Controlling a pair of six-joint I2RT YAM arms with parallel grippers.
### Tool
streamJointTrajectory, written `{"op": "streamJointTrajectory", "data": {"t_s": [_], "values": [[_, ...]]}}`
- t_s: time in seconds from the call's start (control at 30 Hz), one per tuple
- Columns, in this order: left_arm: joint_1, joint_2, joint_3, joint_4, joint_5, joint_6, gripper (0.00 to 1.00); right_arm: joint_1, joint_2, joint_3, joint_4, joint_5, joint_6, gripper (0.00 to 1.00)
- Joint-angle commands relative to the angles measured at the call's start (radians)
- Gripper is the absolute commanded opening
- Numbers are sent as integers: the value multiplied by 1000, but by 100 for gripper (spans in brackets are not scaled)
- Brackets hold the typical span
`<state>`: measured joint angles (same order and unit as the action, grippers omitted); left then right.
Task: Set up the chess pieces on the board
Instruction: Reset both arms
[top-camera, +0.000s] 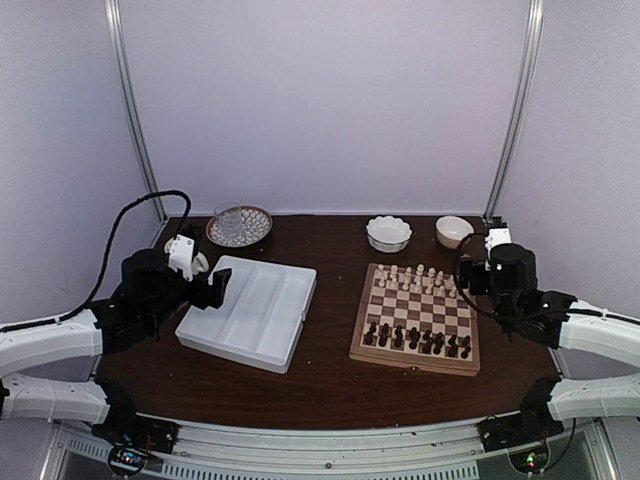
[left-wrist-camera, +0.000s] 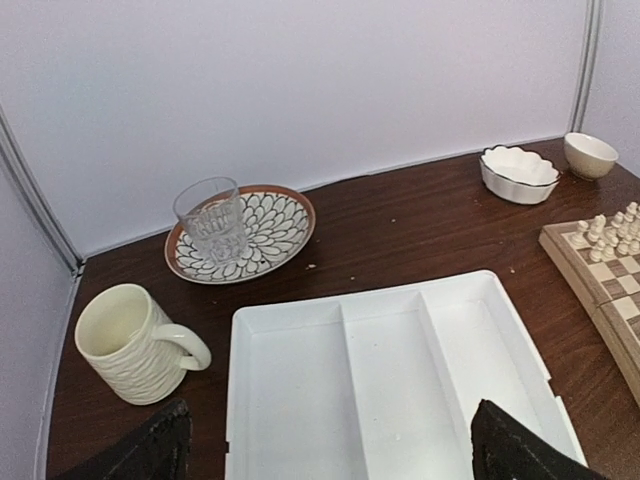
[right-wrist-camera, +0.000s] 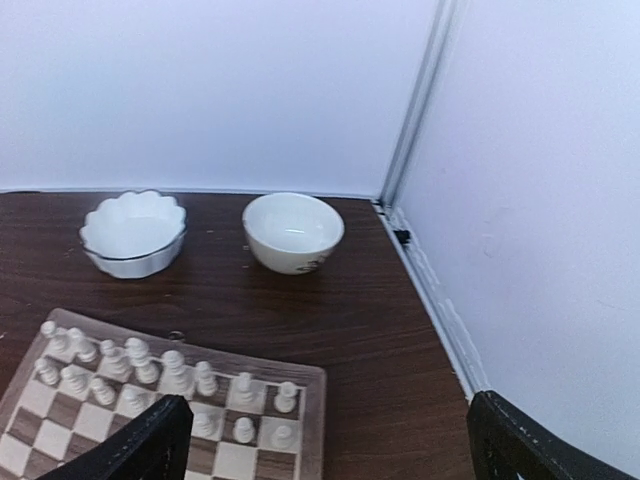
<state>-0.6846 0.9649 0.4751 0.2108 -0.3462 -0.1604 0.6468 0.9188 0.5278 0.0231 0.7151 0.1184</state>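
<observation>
Farthest left, left hand (left-wrist-camera: 330, 425): fingers spread wide, nothing between them, hanging over the near end of a white divided tray (top-camera: 250, 310). Cream mug (left-wrist-camera: 130, 345) stands on the desk (top-camera: 330, 380), just left of the tray's far corner. Behind it, a patterned plate (left-wrist-camera: 285, 225) carries an upright clear glass (left-wrist-camera: 212, 220). Centre-right, far edge: scalloped white bowl (top-camera: 388, 232), then small cream bowl (top-camera: 453, 230). The board (top-camera: 358, 340) lies flat to the right of the tray, apart from it. Dark chess pieces (top-camera: 415, 338) stand along its near edge, pale chessmen (top-camera: 412, 278) along its far edge. Right hand (right-wrist-camera: 328, 405): fingers spread wide, holding nothing, by the board's far right corner.
</observation>
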Motion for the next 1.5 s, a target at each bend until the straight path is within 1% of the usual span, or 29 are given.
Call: {"op": "streamJointTrajectory", "data": {"t_s": [0.0, 0.1, 0.17, 0.2, 0.27, 0.3, 0.33, 0.37, 0.4, 0.47, 0.53, 0.6, 0.67, 0.73, 0.77, 0.8, 0.83, 0.87, 0.9, 0.93, 0.97, 1.0, 1.07, 1.13, 1.23, 1.3, 1.37, 1.43, 1.47], "values": [[44, 14, 16, -44, -46, 8, 98, -68, -12, -77, 137, 114, -22, 100], [59, 46, 10, -27, -98, 32, 98, -98, -32, -154, 285, 68, -135, 100], [87, 62, -5, 8, -115, 43, 98, -142, -40, -214, 398, -22, -197, 100], [107, 71, -9, 20, -116, 44, 98, -188, -32, -226, 427, -89, -195, 100], [154, 93, -12, 33, -102, 46, 98, -306, 5, -203, 373, -239, -150, 100], [177, 106, -15, 45, -99, 55, 98, -363, 36, -196, 373, -293, -142, 100], [195, 120, -20, 66, -107, 69, 98, -415, 70, -200, 410, -334, -144, 100], [206, 135, -33, 99, -118, 92, 98, -441, 112, -215, 476, -367, -152, 100], [214, 147, -52, 145, -130, 122, 98, -453, 156, -232, 553, -394, -171, 99], [236, 168, -85, 223, -138, 149, 98, -463, 260, -249, 685, -387, -209, 99], [275, 169, -78, 200, -126, 136, 98, -468, 366, -239, 803, -382, -232, 99], [318, 165, -90, 222, -120, 132, 98, -470, 432, -211, 854, -427, -263, 98], [344, 158, -120, 286, -110, 147, 97, -496, 502, -202, 932, -483, -254, 96], [376, 170, -162, 366, -88, 175, 98, -534, 599, -189, 977, -538, -222, 92], [399, 188, -183, 401, -68, 176, 98, -548, 654, -190, 1048, -568, -231, 90], [426, 216, -191, 439, -47, 166, 98, -551, 654, -185, 1045, -577, -226, 91], [457, 249, -189, 461, -20, 148, 98, -555, 627, -163, 959, -585, -214, 91], [486, 291, -181, 471, 17, 121, 98, -565, 624, -150, 915, -599, -204, 91], [514, 332, -168, 480, 54, 107, 97, -569, 641, -157, 969, -599, -206, 98], [538, 392, -155, 506, 97, 110, 94, -569, 643, -162, 978, -575, -202, 99], [549, 405, -112, 442, 118, 106, 91, -570, 633, -157, 943, -541, -181, 100], [562, 425, -95, 412, 164, 112, 89, -569, 635, -147, 928, -492, -160, 100], [584, 441, -66, 377, 185, 103, 88, -572, 644, -155, 966, -467, -158, 100], [612, 446, -61, 376, 223, 96, 87, -572, 641, -148, 947, -461, -153, 100], [624, 447, -81, 437, 240, 121, 87, -572, 642, -150, 953, -460, -154, 99], [624, 451, -112, 512, 248, 144, 87, -572, 643, -150, 953, -459, -155, 100], [644, 520, -173, 712, 280, 145, 92, -572, 643, -149, 952, -459, -154, 100], [674, 607, -182, 806, 340, 126, 93, -571, 642, -151, 953, -458, -153, 100], [675, 600, -168, 761, 368, 126, 94, -572, 641, -152, 953, -456, -155, 100]]}}
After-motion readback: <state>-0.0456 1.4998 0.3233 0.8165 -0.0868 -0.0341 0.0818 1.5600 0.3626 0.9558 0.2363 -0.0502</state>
